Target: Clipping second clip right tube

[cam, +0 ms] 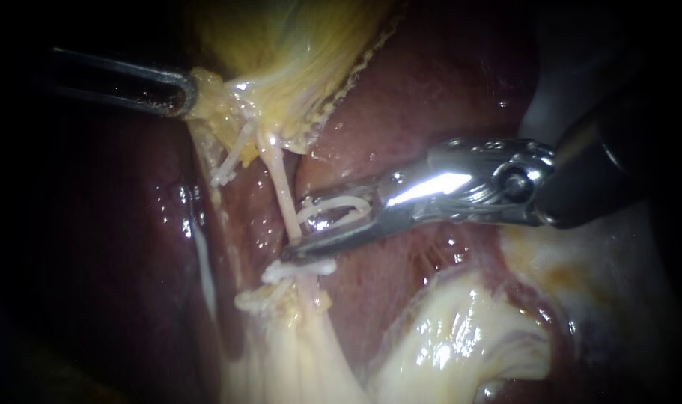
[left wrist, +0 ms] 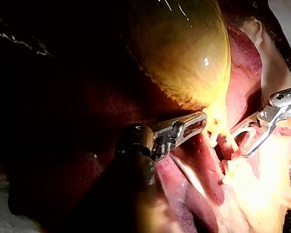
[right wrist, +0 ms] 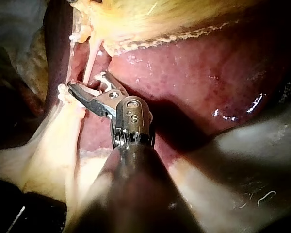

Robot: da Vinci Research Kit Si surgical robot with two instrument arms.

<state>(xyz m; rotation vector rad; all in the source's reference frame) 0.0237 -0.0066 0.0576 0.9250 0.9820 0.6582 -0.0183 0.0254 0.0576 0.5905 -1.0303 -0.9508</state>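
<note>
In the endoscope view, the dark red, wet liver (cam: 430,90) carries everything, and its far edge is covered by the yellow gallbladder (cam: 281,45). The left instrument (cam: 182,93) has its jaws closed on the gallbladder's narrow lower end. One pale tube runs down from there, the right tube; the left tube (cam: 234,153) is cut. The right instrument (cam: 296,227) lies across the liver, its jaws standing narrowly apart and holding an open clip (cam: 337,202). The right tube crosses at their tips. Just below them a closed clip (cam: 299,268) sits across the same tube. Bare liver lies above the right instrument's shaft, and pale fatty tissue (cam: 460,337) fills the liver's near edge.

In the left wrist view, the left instrument (left wrist: 196,122) grips the gallbladder (left wrist: 184,48) where it tapers. Ahead of it, the right instrument (left wrist: 237,145) faces the tubes, with the liver (left wrist: 242,63) behind.

In the right wrist view, the right instrument (right wrist: 85,81) reaches to the right tube (right wrist: 89,63), its jaws on either side of it. The liver (right wrist: 199,63) lies broad and bare beside the shaft, and the gallbladder (right wrist: 150,14) lies beyond.
</note>
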